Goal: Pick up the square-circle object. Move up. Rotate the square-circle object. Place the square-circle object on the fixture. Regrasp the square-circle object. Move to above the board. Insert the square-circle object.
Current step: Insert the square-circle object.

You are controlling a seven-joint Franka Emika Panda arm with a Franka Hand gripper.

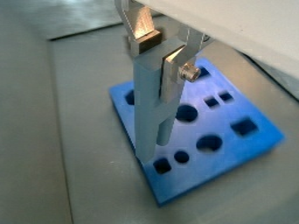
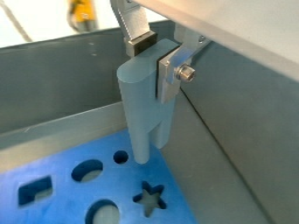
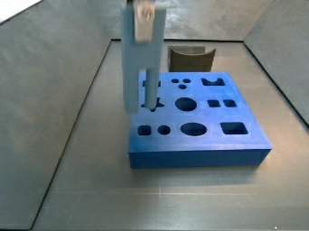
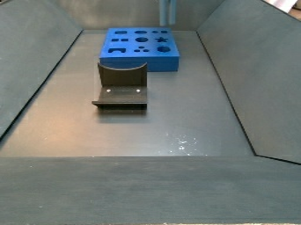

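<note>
The square-circle object (image 2: 149,105) is what you have clamped in the fingers, hanging upright over the board (image 1: 233,109), so start there and then work down in size. The grey surface (image 4: 141,127) lies inside sloped grey walls and carries everything. On it, the board is the biggest thing: a thick blue slab, lying flat, its top full of cut-outs, and every hole you can see is empty; in a wrist view you can make out a star (image 2: 149,199), a round hole (image 2: 86,171) and a square-ish one (image 2: 35,191). Next in size is the fixture (image 4: 121,83), a dark notched block standing just beside the board in both side views, with nothing resting in its notch. In a side view the peg (image 3: 136,77) hangs above the board's top near one edge, its lower end beside the star-shaped hole. In a wrist view its rounded tip hangs just above the blue top, close to a small round hole (image 2: 121,158). The gripper (image 1: 162,54) is above the board, its silver fingers (image 1: 176,61) closed on the peg's upper end, one on each side.
</note>
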